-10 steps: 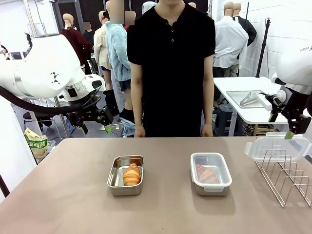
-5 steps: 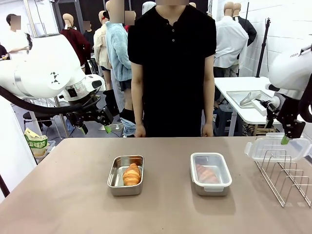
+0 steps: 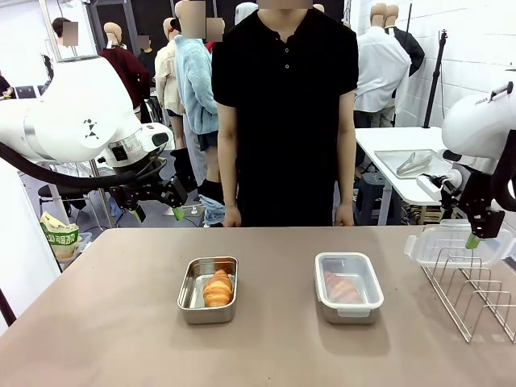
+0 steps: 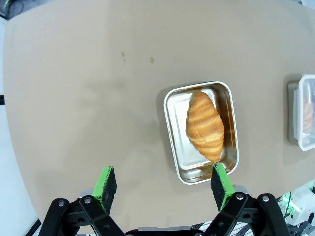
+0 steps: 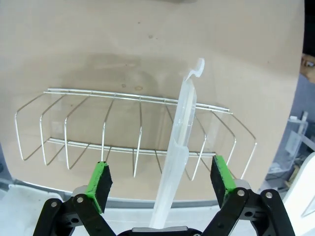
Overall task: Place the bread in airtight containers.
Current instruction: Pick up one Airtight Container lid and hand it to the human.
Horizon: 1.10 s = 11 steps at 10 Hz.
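Hovering over the spare lid [image 5: 179, 147] racked upright in the wire rack [image 3: 472, 290], right claw [image 5: 160, 184] fingers apart, likely lining up a grab. Left claw [image 4: 162, 189] wide apart above the open tin [image 4: 201, 132] at table's nine o'clock, bread [image 3: 217, 288] inside, uncovered; lidded tin [image 3: 348, 288] at three o'clock.

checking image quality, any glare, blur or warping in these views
Front view: sharp, soft shadows under both tins. Left wrist view: table edge bows from wide-angle warp, glare on the open tin's floor. Right wrist view: lid close to the lens, soft; rack sharper.
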{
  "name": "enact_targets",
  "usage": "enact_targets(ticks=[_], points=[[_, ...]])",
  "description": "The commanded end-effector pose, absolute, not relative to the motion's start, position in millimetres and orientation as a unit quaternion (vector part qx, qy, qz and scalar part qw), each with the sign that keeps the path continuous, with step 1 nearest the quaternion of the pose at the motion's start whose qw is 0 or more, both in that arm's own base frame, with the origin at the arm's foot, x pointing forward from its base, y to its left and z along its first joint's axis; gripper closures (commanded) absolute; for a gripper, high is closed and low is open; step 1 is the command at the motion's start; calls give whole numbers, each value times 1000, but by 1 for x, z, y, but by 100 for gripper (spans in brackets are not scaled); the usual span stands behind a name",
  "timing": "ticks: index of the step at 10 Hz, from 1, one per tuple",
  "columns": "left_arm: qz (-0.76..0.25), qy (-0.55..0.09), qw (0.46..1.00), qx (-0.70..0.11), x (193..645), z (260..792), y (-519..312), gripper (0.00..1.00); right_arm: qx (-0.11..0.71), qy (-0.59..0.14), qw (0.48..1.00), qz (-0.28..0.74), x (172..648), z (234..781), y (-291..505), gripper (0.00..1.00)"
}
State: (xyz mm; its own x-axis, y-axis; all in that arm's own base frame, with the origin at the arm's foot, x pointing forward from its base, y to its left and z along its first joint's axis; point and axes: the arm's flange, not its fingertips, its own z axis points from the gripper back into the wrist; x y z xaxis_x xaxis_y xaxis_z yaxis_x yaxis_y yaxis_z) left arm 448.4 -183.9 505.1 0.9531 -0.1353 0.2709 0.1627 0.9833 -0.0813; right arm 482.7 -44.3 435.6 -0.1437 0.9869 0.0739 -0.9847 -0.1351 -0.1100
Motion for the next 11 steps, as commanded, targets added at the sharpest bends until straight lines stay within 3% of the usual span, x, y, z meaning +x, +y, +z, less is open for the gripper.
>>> enact_targets(ticks=[1,6,11], points=[[-70,-135,987,-48,451,506,-183,0,0,-67,656,751,479,433,-45,9],[-70,-135,987,-48,451,506,-183,0,6,-67,654,753,481,429,-46,100],[-70,-135,987,-48,451,506,-183,0,0,-68,656,751,481,430,-47,100]])
